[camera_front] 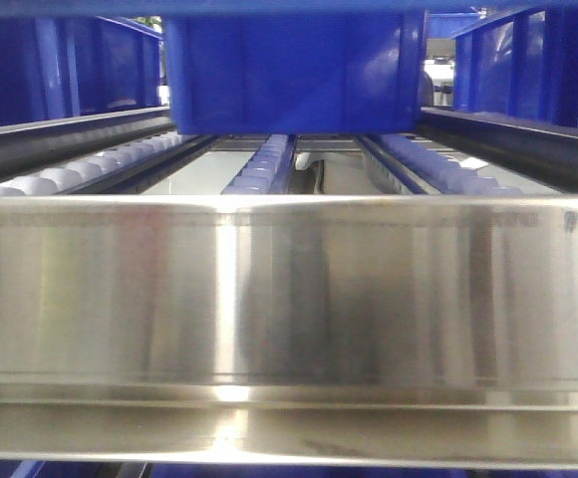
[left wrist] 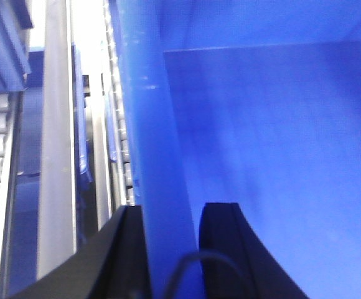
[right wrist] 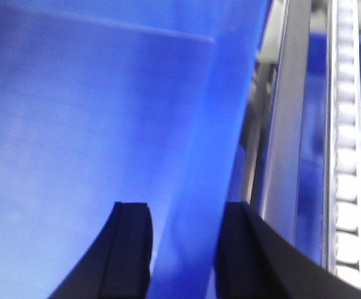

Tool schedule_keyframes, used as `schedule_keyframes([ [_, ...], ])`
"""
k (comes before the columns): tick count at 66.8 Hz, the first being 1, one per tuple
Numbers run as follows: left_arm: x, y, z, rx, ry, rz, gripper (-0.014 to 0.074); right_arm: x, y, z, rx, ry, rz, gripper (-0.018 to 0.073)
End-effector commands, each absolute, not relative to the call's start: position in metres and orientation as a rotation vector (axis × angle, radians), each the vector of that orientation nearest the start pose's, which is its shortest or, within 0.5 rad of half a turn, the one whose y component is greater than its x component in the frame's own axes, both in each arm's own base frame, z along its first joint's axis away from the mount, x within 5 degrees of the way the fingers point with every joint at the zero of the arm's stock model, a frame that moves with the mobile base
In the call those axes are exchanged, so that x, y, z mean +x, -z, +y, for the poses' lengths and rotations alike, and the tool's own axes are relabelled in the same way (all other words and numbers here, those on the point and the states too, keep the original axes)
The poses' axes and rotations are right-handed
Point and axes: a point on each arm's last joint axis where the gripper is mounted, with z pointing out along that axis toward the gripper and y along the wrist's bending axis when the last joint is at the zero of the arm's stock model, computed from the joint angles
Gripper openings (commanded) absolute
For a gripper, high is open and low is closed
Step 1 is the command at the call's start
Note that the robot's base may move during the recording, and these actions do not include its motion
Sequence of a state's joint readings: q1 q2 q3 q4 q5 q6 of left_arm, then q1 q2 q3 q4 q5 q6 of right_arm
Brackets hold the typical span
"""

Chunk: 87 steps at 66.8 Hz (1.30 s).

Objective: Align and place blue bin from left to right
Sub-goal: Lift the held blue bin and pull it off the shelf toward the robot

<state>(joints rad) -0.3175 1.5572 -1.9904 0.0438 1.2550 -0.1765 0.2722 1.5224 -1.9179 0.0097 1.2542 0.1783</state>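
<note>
The blue bin [camera_front: 294, 75] is close to me, only a blue band of it showing across the top edge of the front view. My arms do not show in the front view. In the left wrist view my left gripper [left wrist: 171, 208] straddles the blue bin's [left wrist: 267, 124] left wall, one finger outside and one inside, both pressed to the rim. In the right wrist view my right gripper [right wrist: 185, 208] straddles the blue bin's [right wrist: 93, 112] right wall the same way, shut on it.
A shiny steel rail [camera_front: 289, 299] crosses the foreground. Roller tracks [camera_front: 259, 169] run back under another blue bin at the far middle. Other blue crates stand at the left [camera_front: 60, 65] and the right [camera_front: 528, 65]. Steel dividers [left wrist: 56, 156] [right wrist: 286, 143] and rollers [right wrist: 345, 156] flank the bin closely.
</note>
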Motion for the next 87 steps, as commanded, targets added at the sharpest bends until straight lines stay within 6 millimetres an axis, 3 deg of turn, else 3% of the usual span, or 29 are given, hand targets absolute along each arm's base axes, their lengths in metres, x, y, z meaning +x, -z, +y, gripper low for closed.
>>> schedule_keyframes([
  [1, 0.2812, -0.5059, -0.0938, 0.174, 0.256, 2.226, -0.0111, 0.2896, -0.4922, 0.0728, -0.073, -0.171, 2.256, -0.0070],
  [87, 0.2812, -0.5059, -0.0937, 0.173, 0.254, 2.225, -0.0111, 0.2944, -0.4943, 0.0742, -0.073, -0.181, 2.209, -0.0070],
])
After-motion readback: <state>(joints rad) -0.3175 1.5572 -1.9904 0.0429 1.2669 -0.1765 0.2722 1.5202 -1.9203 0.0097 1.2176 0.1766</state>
